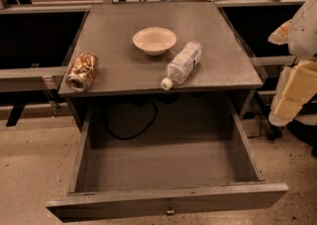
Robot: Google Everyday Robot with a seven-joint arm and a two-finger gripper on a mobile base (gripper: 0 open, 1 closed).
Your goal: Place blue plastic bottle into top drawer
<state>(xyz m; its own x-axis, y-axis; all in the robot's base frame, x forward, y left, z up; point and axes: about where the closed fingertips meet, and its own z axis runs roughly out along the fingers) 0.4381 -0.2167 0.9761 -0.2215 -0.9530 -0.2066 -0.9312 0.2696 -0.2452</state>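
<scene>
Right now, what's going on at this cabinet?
Nothing is being handled. The blue plastic bottle lies on its side on the cabinet top beside a bowl, with a dented can farther left. The top drawer stands pulled open below, bottle not yet in it. The gripper hangs at the right, beside the cabinet.

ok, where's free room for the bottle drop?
The top drawer floor is bare except for a black cable at the back left. On the cabinet top, free along the back edge and between can and bowl. Crowded where blue plastic bottle lies beside the bowl. The hand sits off the right edge.
</scene>
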